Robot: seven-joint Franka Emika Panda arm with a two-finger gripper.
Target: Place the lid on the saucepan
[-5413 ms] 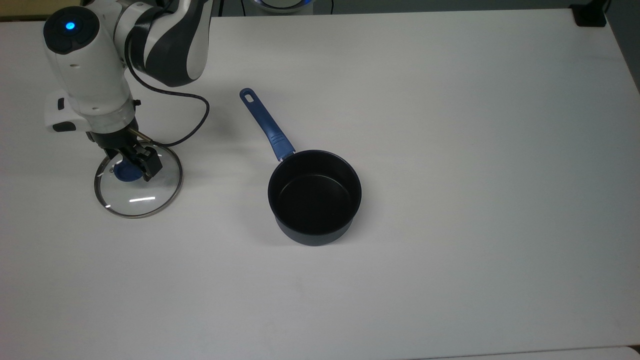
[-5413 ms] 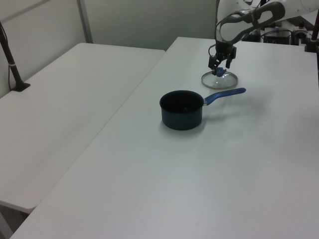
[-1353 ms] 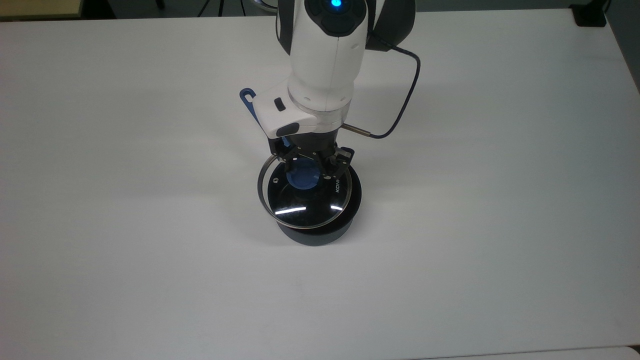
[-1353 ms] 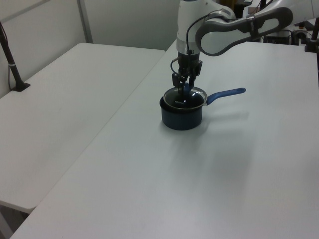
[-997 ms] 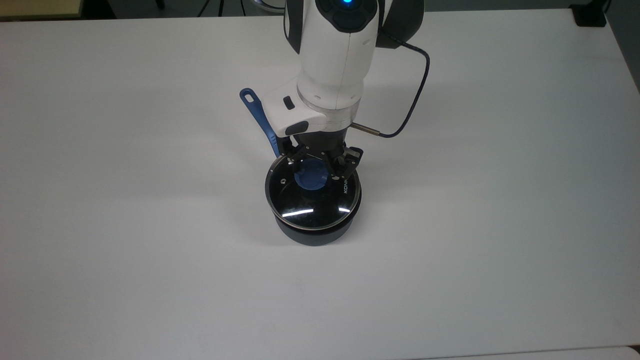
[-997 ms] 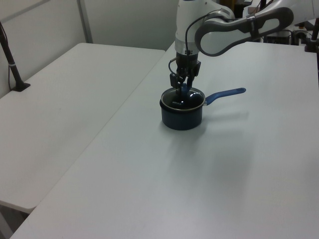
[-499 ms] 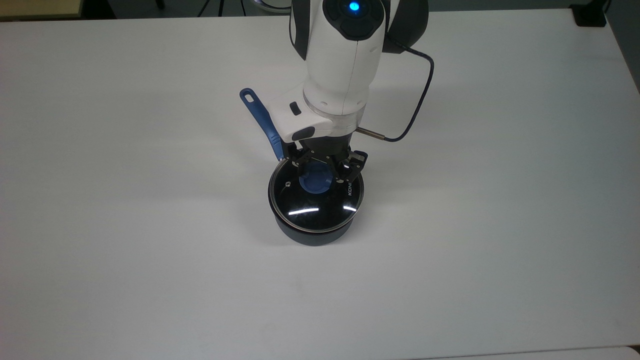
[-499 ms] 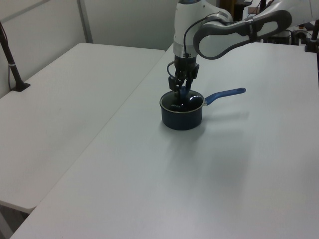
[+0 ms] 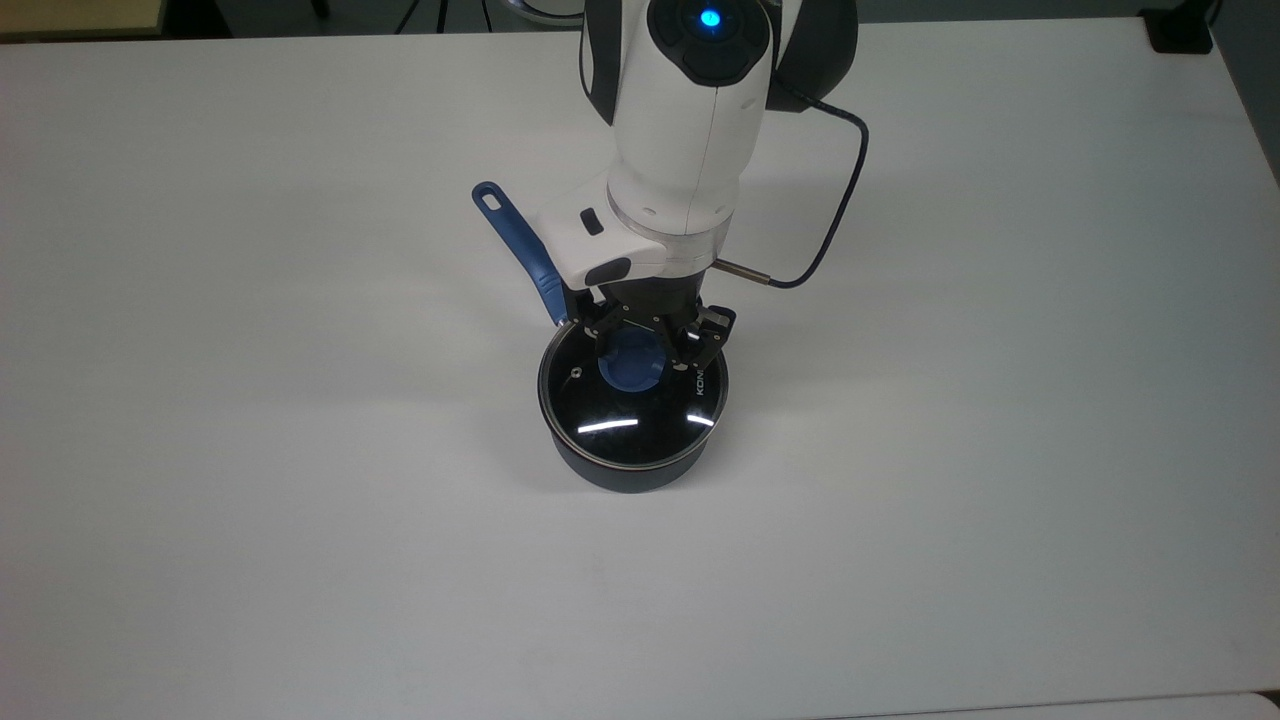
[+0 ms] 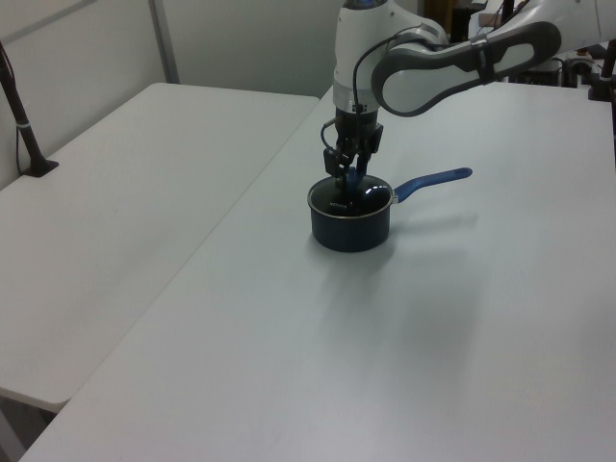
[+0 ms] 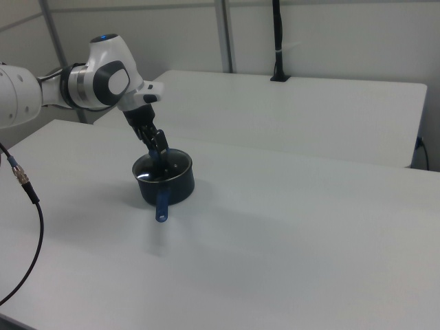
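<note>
The dark saucepan (image 9: 630, 474) stands near the middle of the white table, its long blue handle (image 9: 516, 240) pointing to the top view's upper left. The glass lid (image 9: 622, 422) with its metal rim lies level on the pan's rim and covers the opening. My gripper (image 9: 648, 340) reaches straight down over the lid, its black fingers on either side of the blue centre knob (image 9: 630, 366), shut on it. The left view shows the gripper (image 10: 345, 179) standing on top of the saucepan (image 10: 349, 229). In the right view the pan (image 11: 173, 190) sits under the gripper (image 11: 157, 154).
The white table (image 9: 950, 400) spreads wide around the pan. A black cable (image 9: 838, 190) loops from my wrist toward the top view's right. A second white table (image 10: 115, 212) adjoins on the left view's left, with a black post (image 10: 21, 120) on it.
The lid was carried from the top view's left and lowered onto the saucepan. In the last half second it settled level on the rim, and the pan's handle shifted slightly.
</note>
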